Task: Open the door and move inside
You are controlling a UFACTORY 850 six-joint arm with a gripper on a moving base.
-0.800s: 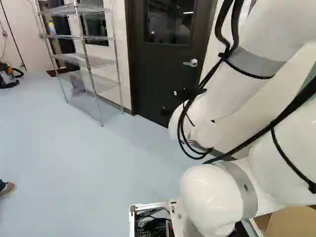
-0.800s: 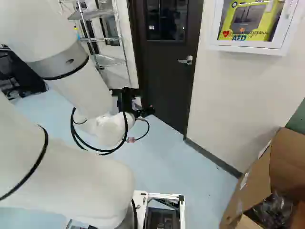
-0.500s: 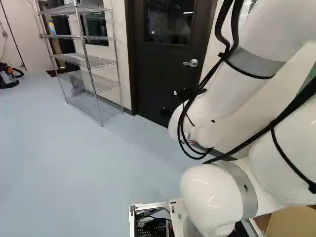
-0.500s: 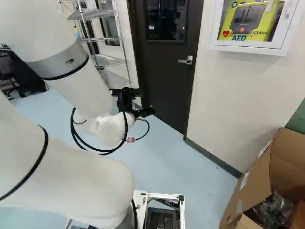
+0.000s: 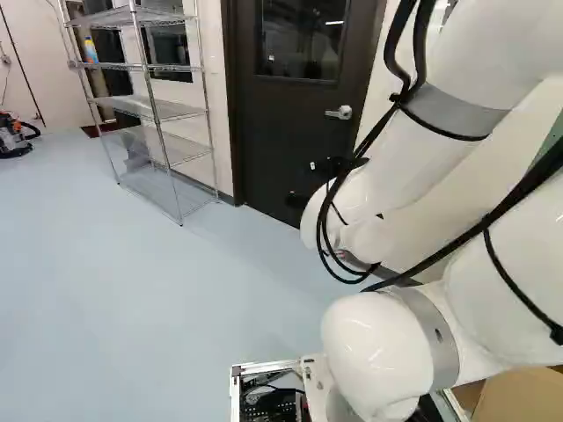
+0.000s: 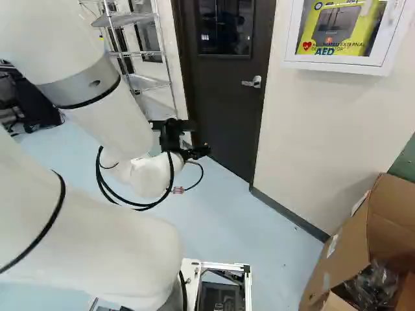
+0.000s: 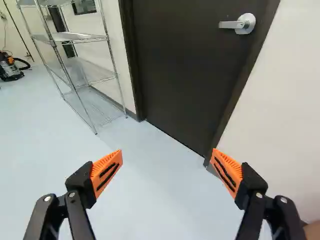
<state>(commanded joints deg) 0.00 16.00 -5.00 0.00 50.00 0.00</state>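
Observation:
My gripper [image 6: 200, 138] hangs low in front of the dark door [image 6: 227, 103] in the right base view, below the level of its lever handle [image 6: 253, 82]. The door is shut in its frame, with a window in its upper part. In the wrist view the gripper [image 7: 167, 159] is open, its orange pads [image 7: 106, 172] wide apart and nothing between them. Ahead of the fingers stands the door [image 7: 185, 75]; its silver lever [image 7: 240, 24] lies farther off, near the door edge beside the white wall. The gripper touches neither door nor lever.
A wire shelf [image 5: 163, 110] stands against the wall beside the door. Across the lever-side wall hangs a white AED cabinet [image 6: 337, 61]. An open cardboard box [image 6: 350, 249] sits on the floor below it. A vacuum cleaner [image 5: 12, 136] is far off by the wall.
The whole scene has shifted very slightly leftward in both base views, so the base has turned a little. Against its lowest joint, the arm has not visibly moved.

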